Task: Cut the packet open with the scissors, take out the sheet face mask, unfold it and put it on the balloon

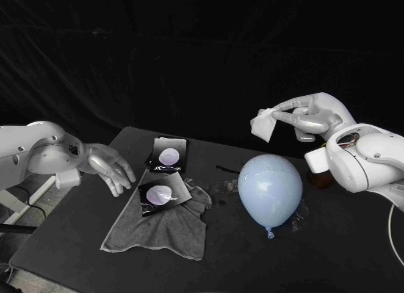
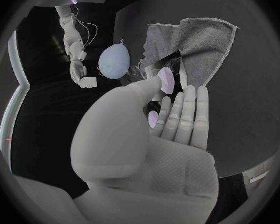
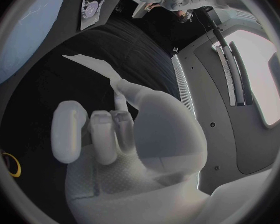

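Right now my right hand [image 1: 309, 116] pinches the sheet face mask [image 1: 265, 125] by one edge, raised well above the tabletop [image 1: 343, 250] and behind the balloon [image 1: 271, 186]. The mask hangs as a small folded white wad. My left hand [image 1: 112, 170] is released, fingers spread and holding nothing. It hovers beside one packet [image 1: 160, 195] on the grey cloth [image 1: 167, 229] and a second packet [image 1: 169, 154] just beyond it. The balloon lies on its side on the tabletop, knot toward me, between the two hands.

As I judge it, unfolding is the step in hand, and it wants both hands. I'd bring the left hand across to take a free corner of the mask, grip lightly, and draw the layers apart slowly so the thin sheet neither tears nor clings to itself. I'd keep the work above the balloon, so the opened mask can go straight down onto it. The balloon looks free to roll, so any touch should be gentle.
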Robot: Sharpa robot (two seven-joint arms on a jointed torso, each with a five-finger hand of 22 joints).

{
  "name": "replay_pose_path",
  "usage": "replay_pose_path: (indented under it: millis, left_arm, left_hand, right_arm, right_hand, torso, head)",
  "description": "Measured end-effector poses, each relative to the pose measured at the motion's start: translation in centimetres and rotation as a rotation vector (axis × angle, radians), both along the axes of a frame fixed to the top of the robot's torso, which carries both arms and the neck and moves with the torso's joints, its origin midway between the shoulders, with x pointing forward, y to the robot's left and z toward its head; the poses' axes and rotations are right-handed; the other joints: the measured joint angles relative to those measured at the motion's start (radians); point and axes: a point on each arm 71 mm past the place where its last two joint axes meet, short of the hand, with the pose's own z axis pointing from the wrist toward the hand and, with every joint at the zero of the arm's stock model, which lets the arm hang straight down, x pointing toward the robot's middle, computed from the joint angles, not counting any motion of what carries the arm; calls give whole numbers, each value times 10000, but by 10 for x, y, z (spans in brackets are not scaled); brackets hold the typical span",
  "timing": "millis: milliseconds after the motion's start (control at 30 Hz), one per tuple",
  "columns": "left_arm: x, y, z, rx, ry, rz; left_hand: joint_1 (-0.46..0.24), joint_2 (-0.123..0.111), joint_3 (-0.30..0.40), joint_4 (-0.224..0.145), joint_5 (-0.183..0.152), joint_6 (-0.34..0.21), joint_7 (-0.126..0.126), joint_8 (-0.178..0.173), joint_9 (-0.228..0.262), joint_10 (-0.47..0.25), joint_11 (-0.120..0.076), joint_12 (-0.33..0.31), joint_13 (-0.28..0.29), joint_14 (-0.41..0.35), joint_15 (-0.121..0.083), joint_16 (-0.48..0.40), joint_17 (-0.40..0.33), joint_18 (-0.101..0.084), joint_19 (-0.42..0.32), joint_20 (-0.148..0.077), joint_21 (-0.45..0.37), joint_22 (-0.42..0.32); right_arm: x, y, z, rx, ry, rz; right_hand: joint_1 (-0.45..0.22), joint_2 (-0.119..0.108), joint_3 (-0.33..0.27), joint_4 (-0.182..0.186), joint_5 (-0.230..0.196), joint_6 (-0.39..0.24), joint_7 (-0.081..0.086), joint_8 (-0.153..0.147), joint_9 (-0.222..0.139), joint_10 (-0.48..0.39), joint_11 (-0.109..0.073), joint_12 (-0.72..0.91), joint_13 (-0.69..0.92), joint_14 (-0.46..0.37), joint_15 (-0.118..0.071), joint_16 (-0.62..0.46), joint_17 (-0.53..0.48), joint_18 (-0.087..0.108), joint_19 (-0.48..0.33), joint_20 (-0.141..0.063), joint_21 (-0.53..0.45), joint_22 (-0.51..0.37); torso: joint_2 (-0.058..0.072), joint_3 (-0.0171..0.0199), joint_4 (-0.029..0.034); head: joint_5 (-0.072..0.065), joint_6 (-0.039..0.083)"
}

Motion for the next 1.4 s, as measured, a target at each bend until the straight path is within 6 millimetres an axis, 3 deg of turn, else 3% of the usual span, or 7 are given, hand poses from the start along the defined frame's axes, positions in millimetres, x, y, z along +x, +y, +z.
replay_pose_path:
  millis: [300, 467, 767, 900, 1167, 1300, 1400]
  left_arm:
    - [3, 4, 4, 127, -176, -101]
    - [14, -15, 6, -343, -757, -427]
    - [42, -99, 11, -2546, -2718, -1267]
    - [52, -132, 13, -3639, -3648, -1275]
    - [63, -182, 18, -5389, -5123, -883]
    - [67, -199, 21, -6006, -5594, -595]
    - [70, -210, 22, -6348, -5842, -408]
  left_hand:
    - [294, -7, 121, 65, 0, -202, -15, 464, -74, -314, 58, 412, 53, -303, 60, 381, 104, -2, 84, -4, -118, -112]
    - [284, -11, 519, 214, 1, 664, 33, 658, -391, 249, -238, 1044, 141, -59, -183, 847, 209, -6, 400, -107, 16, -74]
    - [12, -102, 440, 502, 1, 2518, 286, -381, -1540, 1340, -588, 1324, -26, 311, -442, 813, 41, -8, 611, -216, 81, -114]
    - [12, -102, 373, 570, 1, 2897, 368, -720, -1808, 1548, -624, 1141, -30, 329, -460, 499, -97, -9, 605, -210, -72, -229]
    - [-65, -154, -48, 758, 1, 3029, 407, -1423, -2242, 1607, -532, 511, -39, 21, -228, -533, -483, -73, -6, 62, -907, -698]
    - [-72, -81, -616, 856, 1, 3029, 407, -1712, -2397, 1330, -375, 150, -38, -203, -75, -1074, -657, -76, -213, 56, -1295, -935]
    - [180, 171, -1516, 1039, 1, 3029, 407, -1911, -2512, 1140, -288, -122, -39, -371, 20, -1571, -828, -236, -397, 67, -1699, -1173]
  right_arm:
    - [0, 0, -1, -31, 72, 43]
    - [0, 1, -2, -59, 132, 99]
    - [0, 2, -4, -166, 343, 278]
    - [0, 2, -6, -227, 474, 384]
    - [-5, 5, -10, -390, 814, 842]
    - [-9, 9, -11, -487, 980, 1215]
    - [-11, 11, -12, -569, 1076, 1509]
  right_hand:
    - [13, 12, 0, 0, -3, -1, -1, 38, 0, 0, 0, 32, -2, 0, 0, 28, -1, -43, -1, 0, 0, 6]
    - [24, 23, -1, 1, -17, -2, -2, 38, 0, 0, 0, 32, -6, 0, 0, 28, -9, -48, -15, -13, -1, 8]
    - [24, 23, 30, -30, -25, -17, -17, 35, 0, 0, 0, 30, -7, 0, 0, 20, -8, -50, -19, -10, -1, 6]
    - [24, 22, 30, -30, -41, -18, -18, 32, 0, 0, 0, 29, -4, 0, 0, 17, -7, -51, -1, -28, -1, 3]
    - [23, 21, 30, -30, 2, -19, -19, 34, 0, 0, 0, 13, 0, 0, 0, 29, 0, -52, 7, -37, -1, 0]
    - [23, 21, 29, -29, 3, -22, -21, 63, 0, 0, 0, 9, 0, 1, 0, 29, 0, -52, 7, -37, -1, 2]
    - [23, 21, 29, -29, 3, -36, -36, 64, 0, 0, 0, 2, 0, 0, 0, 28, -1, -53, 6, -37, -1, 4]
  torso:
    - [2, 1, 0]
    - [8, 0, 7]
    - [18, -12, 2]
    - [16, -8, -6]
    - [15, 8, -20]
    - [17, 14, -15]
    - [17, 14, -11]
  head:
    - [-79, 91]
    - [-262, 273]
    - [-949, 846]
    - [-1203, 1015]
    - [-1559, 1156]
    - [-1610, 1151]
    - [-1621, 1121]
